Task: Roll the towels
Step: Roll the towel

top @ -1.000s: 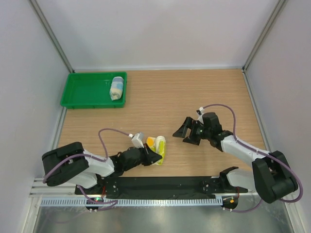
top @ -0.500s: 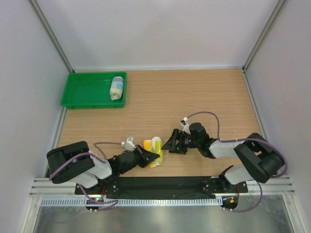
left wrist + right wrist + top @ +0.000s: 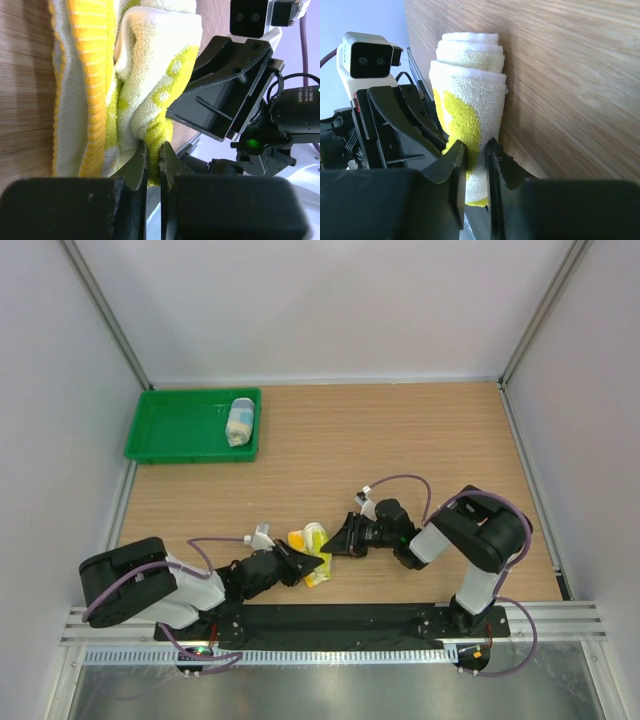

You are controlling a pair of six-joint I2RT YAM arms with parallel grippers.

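The yellow-green and white towel, rolled with an orange edge, lies near the table's front edge between both grippers. My left gripper is shut on a yellow fold of that towel. My right gripper is shut on the right side of the same towel, pinching its outer layers. The light blue and white towel lies rolled in the green tray, away from both grippers.
The green tray sits at the back left against the left wall. Grey walls close in three sides of the wooden table. A black base rail runs along the front edge just in front of the towel.
My right gripper moved left to the yellow-green towel and shut on its right side. The left gripper stayed shut on the towel, which shifted slightly left.
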